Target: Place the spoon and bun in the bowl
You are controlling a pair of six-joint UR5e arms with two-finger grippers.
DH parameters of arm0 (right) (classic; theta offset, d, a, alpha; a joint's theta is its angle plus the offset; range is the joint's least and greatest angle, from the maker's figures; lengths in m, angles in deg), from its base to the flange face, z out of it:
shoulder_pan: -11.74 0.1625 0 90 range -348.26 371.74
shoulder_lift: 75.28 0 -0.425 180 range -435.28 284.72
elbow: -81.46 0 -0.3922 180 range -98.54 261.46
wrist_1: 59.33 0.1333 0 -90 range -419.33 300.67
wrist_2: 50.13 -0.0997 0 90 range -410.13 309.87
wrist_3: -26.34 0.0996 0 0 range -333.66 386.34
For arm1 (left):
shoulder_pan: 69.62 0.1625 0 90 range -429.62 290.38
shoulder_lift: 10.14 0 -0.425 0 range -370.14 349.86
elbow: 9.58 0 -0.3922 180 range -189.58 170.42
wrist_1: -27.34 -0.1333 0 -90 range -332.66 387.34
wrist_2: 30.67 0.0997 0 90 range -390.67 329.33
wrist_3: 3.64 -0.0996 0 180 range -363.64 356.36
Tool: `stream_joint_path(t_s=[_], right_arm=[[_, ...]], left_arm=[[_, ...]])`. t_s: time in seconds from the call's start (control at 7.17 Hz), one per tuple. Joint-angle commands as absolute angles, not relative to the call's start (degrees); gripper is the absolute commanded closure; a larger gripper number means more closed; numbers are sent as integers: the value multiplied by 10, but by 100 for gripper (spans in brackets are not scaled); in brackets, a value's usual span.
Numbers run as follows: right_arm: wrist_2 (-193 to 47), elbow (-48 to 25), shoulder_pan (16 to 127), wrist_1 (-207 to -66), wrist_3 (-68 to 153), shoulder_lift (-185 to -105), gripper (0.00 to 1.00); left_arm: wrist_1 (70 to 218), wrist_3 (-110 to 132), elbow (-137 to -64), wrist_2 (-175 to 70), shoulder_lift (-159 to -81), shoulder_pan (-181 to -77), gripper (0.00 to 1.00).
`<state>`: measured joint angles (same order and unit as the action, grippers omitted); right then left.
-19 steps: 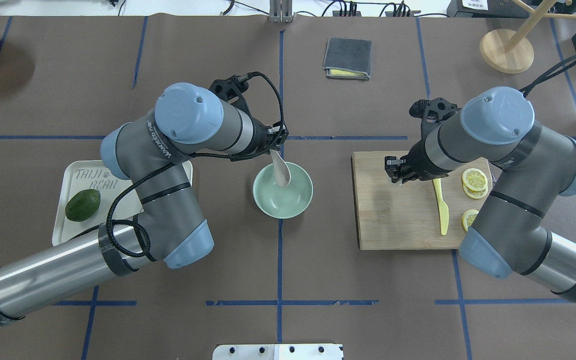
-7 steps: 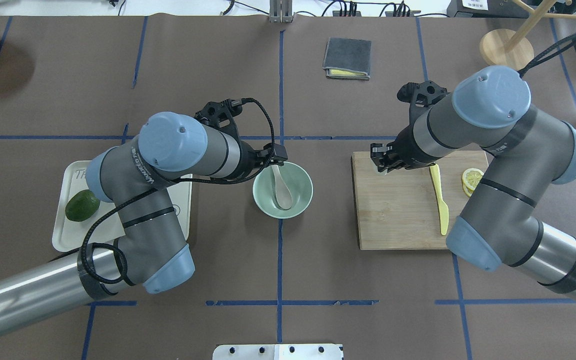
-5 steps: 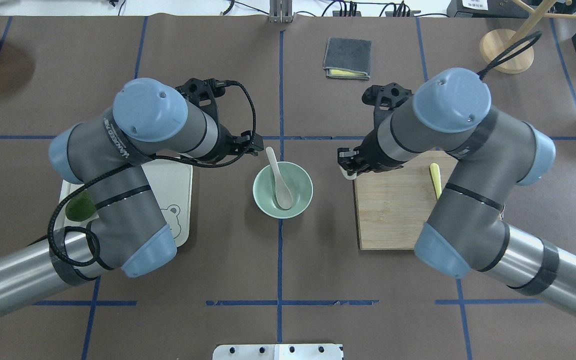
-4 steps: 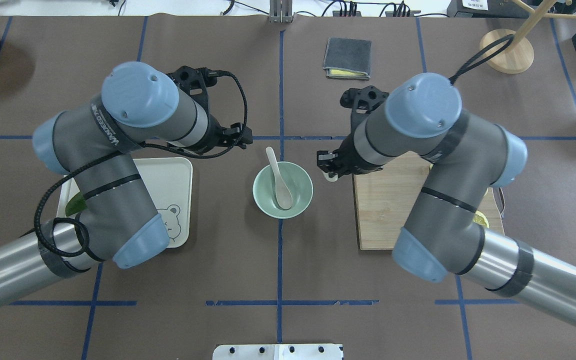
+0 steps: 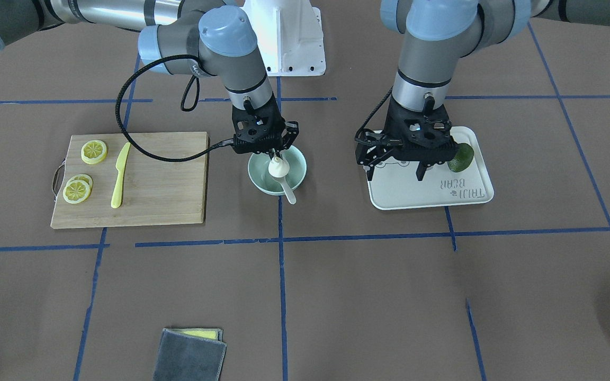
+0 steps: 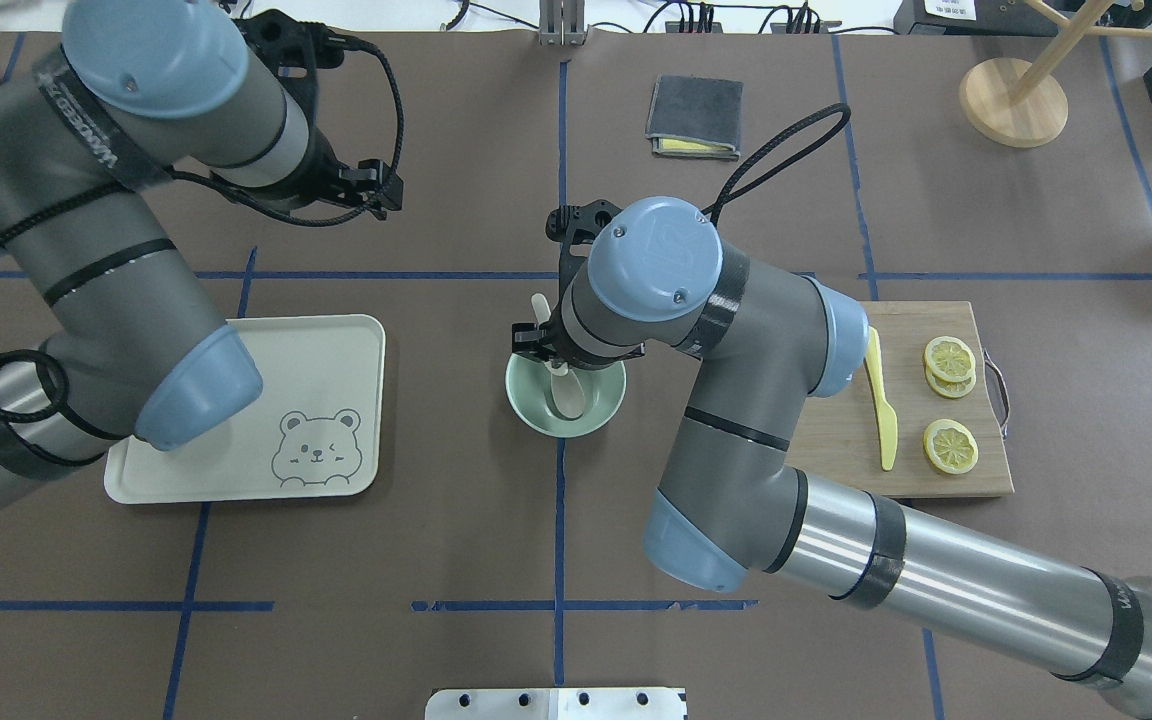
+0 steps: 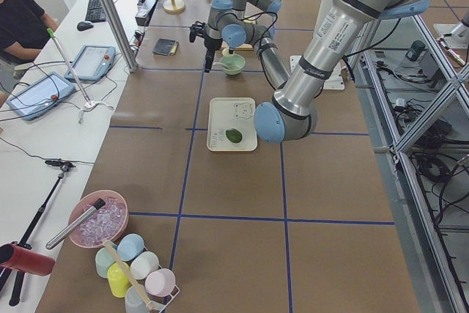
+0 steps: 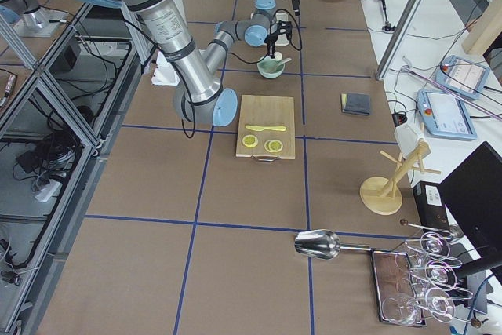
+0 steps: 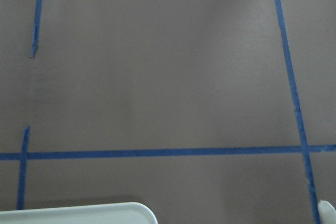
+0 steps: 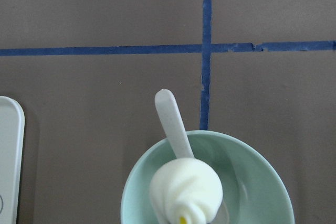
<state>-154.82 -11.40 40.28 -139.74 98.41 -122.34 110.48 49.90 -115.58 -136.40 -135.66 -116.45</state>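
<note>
Spoon (image 5: 287, 191) lies in the bowl (image 5: 254, 179), bun (image 5: 278, 168) under my right jaws above it, grip untellable, left jaws apart; I reckon only the release is left.

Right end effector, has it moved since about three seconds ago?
Yes. In the overhead view the right end effector has swung left, off the cutting board and over the bowl, with the bun in its grip.

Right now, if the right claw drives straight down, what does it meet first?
Probably the spoon lying in the bowl: the right claw holds the bun right above its scoop. Height of the gap is unclear.
</note>
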Motion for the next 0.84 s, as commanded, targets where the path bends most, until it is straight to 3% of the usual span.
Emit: stream_joint_path(t_s=[0.0,0.42,0.7], right_arm=[[-1549,-114,400,-1397,1002,-1216,1],[-1553,-126,400,-1404,1027,-1206,0],[-1554,-189,435,-1453,1026,-1227,0]], left_arm=[[1081,405,-1167,-1365,-1344,-1231,0],[1078,285,-1157,-1412,-1320,-1320,0],[1078,211,-1156,-1443,-1279,-1371,0]])
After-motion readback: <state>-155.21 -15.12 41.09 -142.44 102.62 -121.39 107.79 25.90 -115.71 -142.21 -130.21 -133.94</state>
